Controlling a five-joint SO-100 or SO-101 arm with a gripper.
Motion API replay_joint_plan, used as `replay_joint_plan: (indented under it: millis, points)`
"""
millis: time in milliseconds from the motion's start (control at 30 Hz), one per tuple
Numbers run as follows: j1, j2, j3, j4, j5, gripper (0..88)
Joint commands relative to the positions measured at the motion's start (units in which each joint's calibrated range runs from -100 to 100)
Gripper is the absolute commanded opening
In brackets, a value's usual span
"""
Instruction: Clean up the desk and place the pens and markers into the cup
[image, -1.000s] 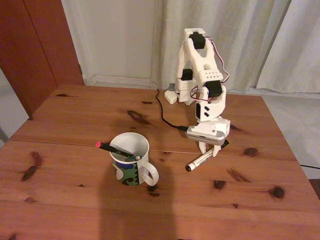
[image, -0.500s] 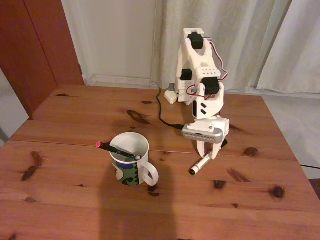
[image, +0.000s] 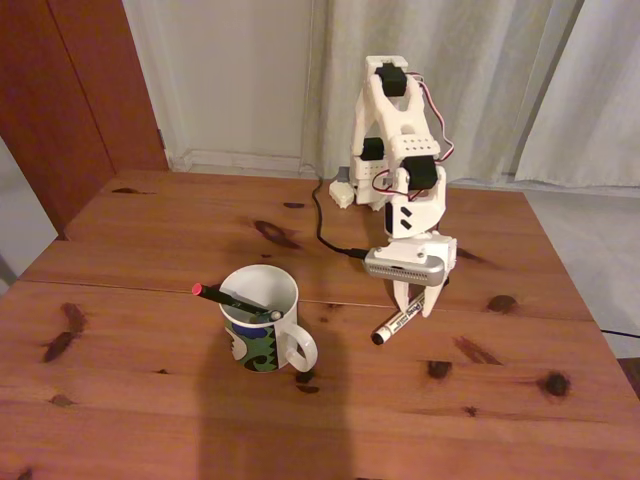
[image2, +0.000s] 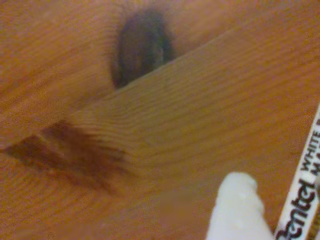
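At the white marker (image: 396, 324) near its upper end, the gripper (image: 417, 305) has its jaws part open around it, low over the desk (image: 150, 400). Marker slants down toward the cup (image: 262, 320), well apart from it, where the black pen (image: 228, 297) already sits inside.

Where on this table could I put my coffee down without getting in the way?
The whole near strip of the wooden table, in front of the mug, is bare, as is the far left part behind it. It is crowded on the right: the gripper sits at the white marker, with the black cable behind.
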Motion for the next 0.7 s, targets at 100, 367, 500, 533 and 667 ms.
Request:
replay_joint_plan:
  millis: [100, 367, 500, 533, 667]
  points:
    - [0.10, 0.07, 0.58, 0.22, 0.33, 12.3]
    - [-2.31, -0.01, -0.33, 0.13, 0.38, 12.3]
    - [-2.88, -0.68, -0.33, 0.13, 0.38, 12.3]
    - [-2.88, -0.68, -0.24, 0.13, 0.38, 12.3]
    - [-2.23, -0.76, 0.21, 0.22, 0.49, 12.3]
